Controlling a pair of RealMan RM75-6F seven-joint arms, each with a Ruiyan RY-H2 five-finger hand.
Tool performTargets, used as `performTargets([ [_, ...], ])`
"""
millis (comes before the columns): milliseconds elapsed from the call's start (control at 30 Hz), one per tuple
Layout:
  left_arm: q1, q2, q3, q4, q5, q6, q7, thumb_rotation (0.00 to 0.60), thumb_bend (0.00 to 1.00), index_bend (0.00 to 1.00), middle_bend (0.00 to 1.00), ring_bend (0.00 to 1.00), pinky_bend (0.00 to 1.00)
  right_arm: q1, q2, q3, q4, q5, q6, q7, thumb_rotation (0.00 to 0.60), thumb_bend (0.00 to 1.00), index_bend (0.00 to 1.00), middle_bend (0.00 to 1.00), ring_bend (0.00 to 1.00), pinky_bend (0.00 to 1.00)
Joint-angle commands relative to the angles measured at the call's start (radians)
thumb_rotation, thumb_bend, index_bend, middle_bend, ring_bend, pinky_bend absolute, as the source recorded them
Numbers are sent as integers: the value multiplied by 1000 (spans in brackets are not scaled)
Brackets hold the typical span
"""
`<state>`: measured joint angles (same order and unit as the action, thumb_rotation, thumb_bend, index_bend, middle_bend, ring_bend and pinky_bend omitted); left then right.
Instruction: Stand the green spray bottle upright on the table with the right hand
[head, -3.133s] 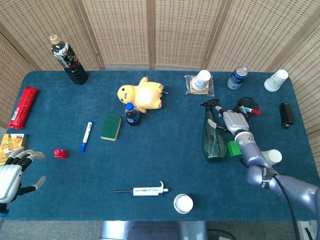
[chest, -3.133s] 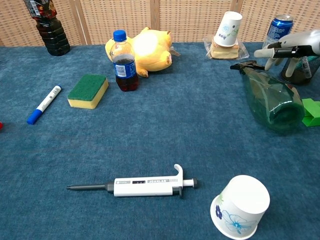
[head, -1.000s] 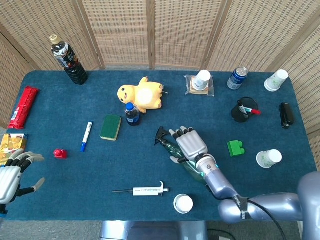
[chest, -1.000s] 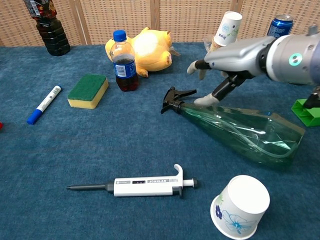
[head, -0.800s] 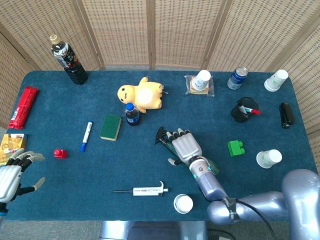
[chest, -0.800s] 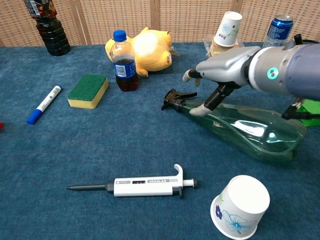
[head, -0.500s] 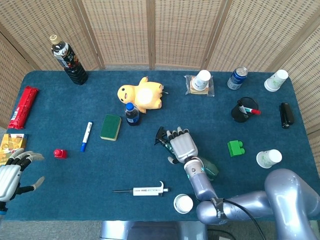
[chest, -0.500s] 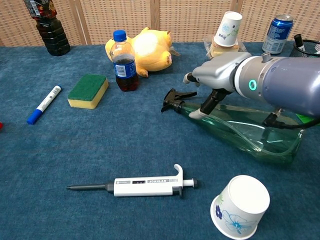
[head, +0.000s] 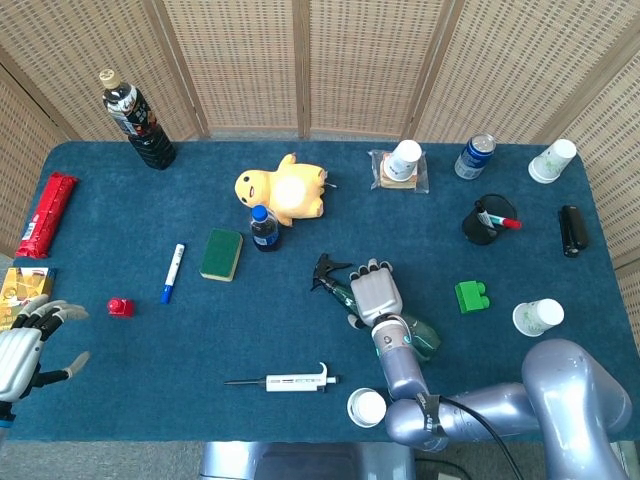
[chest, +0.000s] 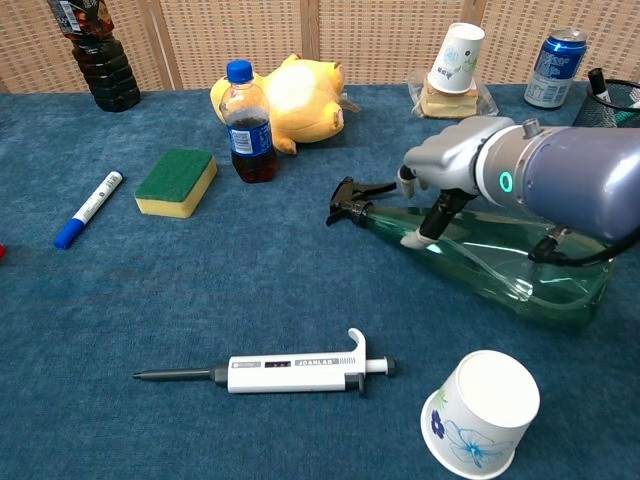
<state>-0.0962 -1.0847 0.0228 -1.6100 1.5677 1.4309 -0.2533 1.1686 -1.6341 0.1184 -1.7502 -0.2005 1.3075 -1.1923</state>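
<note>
The green spray bottle lies on its side right of the table's middle, black nozzle pointing left, base to the right. My right hand sits on top of its neck end, fingers curled over it and thumb pressed on the near side. In the head view the right hand covers the bottle's upper part, with the nozzle sticking out to the upper left. My left hand hovers at the table's left edge, fingers spread, holding nothing.
A pipette and an upside-down paper cup are in front of the bottle. A small cola bottle, yellow plush, sponge and marker are to the left. A green block sits to the right.
The bottle came from the right side to the table's middle with my right hand. Over the last second the hand slid slightly right along it and curled tighter; the bottle stays lying.
</note>
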Motion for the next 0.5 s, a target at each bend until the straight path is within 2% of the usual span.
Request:
performTargets([
  [33,0,2,0,-2,0,2,1,600,328,316,305,210,83,-3,-9,6,11,10,-8,-5,334,347,191,215,129,258],
  [300,4,6,4,0,-2,5,-2,600,328,312,304,210,79,-4,-37,30,57,35,-29,-16,334,346,186,215,129,261],
  [367,5,7,4,1,-4,6,-4,600,328,312,304,210,78,-6,-43,31,67,39,-32,-19,380,346,199,225,130,265],
  [467,7,9,4,3,-7,8,-6,600,328,312,304,208,77,-13,-57,29,84,24,-32,-10,532,344,264,281,166,295],
  [500,7,9,4,3,-7,8,-6,600,328,312,304,208,77,-16,-62,29,89,19,-32,-6,564,344,286,299,181,305],
])
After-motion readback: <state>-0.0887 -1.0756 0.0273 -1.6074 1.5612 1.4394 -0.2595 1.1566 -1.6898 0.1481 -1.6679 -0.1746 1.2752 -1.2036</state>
